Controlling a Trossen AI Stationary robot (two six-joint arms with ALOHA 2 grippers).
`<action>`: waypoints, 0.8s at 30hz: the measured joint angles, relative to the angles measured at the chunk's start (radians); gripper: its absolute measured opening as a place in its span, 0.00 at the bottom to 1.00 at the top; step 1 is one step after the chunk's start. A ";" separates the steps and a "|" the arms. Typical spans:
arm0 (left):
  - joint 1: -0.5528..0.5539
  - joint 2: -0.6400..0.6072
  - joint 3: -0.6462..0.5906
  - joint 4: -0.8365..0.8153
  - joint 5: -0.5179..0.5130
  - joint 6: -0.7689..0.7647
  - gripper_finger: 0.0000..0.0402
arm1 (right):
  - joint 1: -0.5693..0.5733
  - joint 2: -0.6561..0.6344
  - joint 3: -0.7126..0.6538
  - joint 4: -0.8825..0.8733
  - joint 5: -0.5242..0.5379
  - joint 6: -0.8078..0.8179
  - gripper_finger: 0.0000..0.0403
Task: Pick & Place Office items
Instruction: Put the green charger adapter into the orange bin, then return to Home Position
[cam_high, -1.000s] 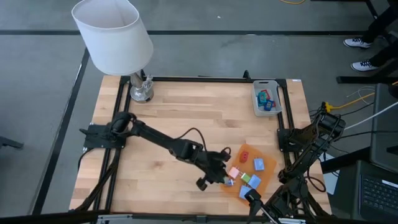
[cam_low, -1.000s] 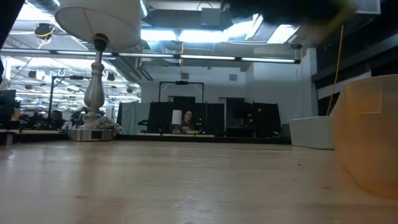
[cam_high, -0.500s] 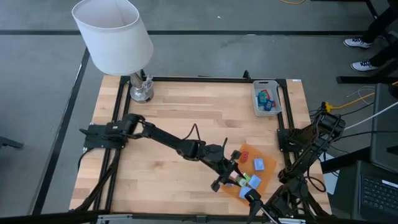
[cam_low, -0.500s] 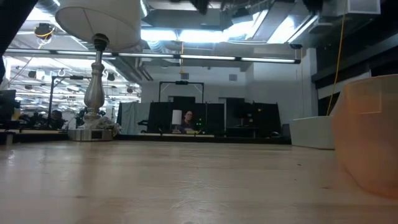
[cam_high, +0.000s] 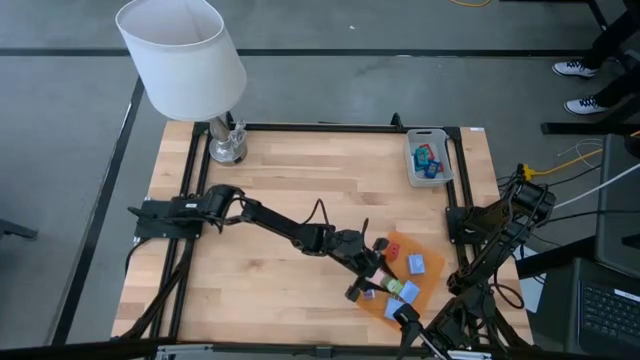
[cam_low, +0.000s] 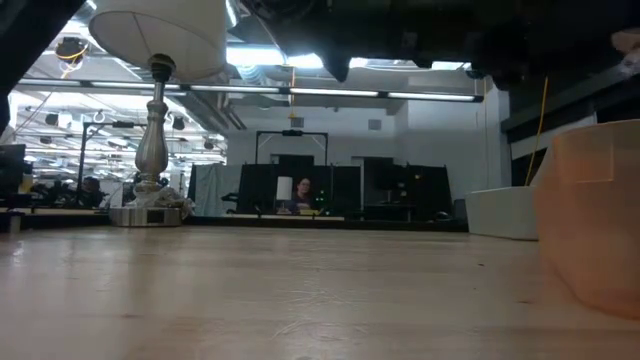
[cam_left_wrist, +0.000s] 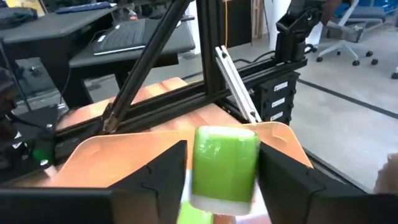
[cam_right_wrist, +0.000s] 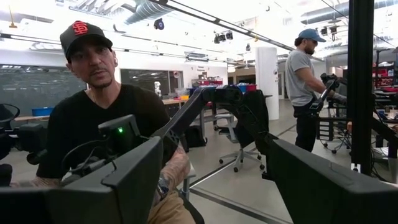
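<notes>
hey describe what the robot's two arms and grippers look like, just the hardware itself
Both arms are dark, nearly black, built from slim jointed links. The left arm carries a thin black cable looping above its links. The left gripper has two matte black, blocky, angular fingers. The right arm is the same dark build, with black cabling around it. The right gripper shows the same flat, dark, angular fingers.

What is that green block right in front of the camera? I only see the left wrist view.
Observer: It is a green piece, one of the small office items. From above, the left gripper hangs over an orange bin near the table's front right corner.
Operator: Where do the pieces go?
Observer: Probably the grey tray at the far right corner, which already holds several colourful pieces.
Operator: And the other arm?
Observer: The right gripper waits open, facing the room.
</notes>
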 joint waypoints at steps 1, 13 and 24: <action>0.000 0.000 0.000 0.007 0.000 -0.008 0.46 | 0.000 0.000 0.000 0.000 0.000 0.000 0.72; -0.005 -0.033 0.000 0.112 0.053 -0.126 0.58 | 0.000 0.000 0.000 0.001 0.001 -0.015 0.72; -0.087 -0.341 0.000 -0.133 -0.021 0.049 0.48 | -0.002 0.000 0.000 0.004 -0.004 0.028 0.72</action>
